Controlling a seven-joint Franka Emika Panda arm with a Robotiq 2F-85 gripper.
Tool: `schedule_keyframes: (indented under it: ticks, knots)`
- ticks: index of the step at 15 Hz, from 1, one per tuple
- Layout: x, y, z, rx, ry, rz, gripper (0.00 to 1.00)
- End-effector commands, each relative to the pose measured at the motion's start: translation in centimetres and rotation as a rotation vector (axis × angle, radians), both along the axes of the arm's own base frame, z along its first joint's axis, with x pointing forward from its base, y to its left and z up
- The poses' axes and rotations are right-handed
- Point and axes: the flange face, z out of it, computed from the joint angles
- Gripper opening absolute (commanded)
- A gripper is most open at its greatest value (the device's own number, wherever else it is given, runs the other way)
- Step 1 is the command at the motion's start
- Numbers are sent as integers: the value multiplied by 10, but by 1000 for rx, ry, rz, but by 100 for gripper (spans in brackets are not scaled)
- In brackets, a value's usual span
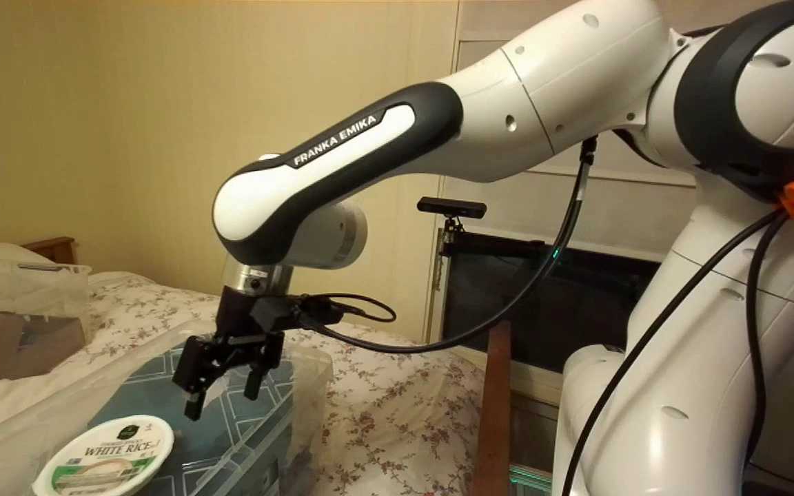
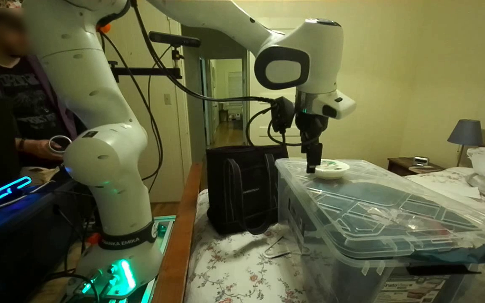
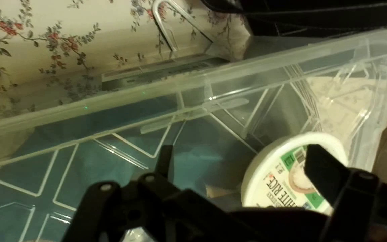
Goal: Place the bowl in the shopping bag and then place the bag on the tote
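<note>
- Presumably light and stiff: in an exterior view the bowl (image 1: 107,458) looks like smooth plastic, a little slippery, its printed top perhaps thin enough to dent. Take hold across the sides just under the rim; if too wide, pinch the lip.
- Same view: bowl sits on the tote (image 1: 231,441), below and to picture-left of the gripper (image 1: 222,401); fingers spread, nothing between them.
- In an exterior view: near fingertip (image 2: 314,162) overlaps the bowl's edge; contact cannot be told. Bag (image 2: 251,200) stands to picture-left of the fingers, likely soft and quick to fold.
- Wrist view: finger on the picture's right covers part of the bowl's top; the gap is mostly over the tote. Sideways shift toward the bowl seems called for before lowering.
</note>
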Motion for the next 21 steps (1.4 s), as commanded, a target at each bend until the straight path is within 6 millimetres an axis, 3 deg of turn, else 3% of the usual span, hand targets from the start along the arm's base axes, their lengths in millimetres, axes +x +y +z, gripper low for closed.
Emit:
schedule_keyframes:
  ticks: [1, 2, 3, 4, 6, 10, 11, 14, 18, 21]
  knots:
    - [29, 5, -15, 31, -75, -67, 100]
    - [36, 5, -20, 31, -95, -83, 98]
    - [43, 6, -26, 45, -108, -102, 86]
    - [47, 8, -30, 56, -120, -116, 83]
    - [57, 11, -38, 81, -134, -129, 61]
    - [70, 17, -46, 138, -136, -135, 42]
    - [71, 17, -47, 148, -135, -135, 28]
    - [72, 15, -43, 167, -134, -133, 5]
    - [67, 12, -22, 235, -158, -134, 0]
    - [59, 26, 3, 371, -179, -63, 2]
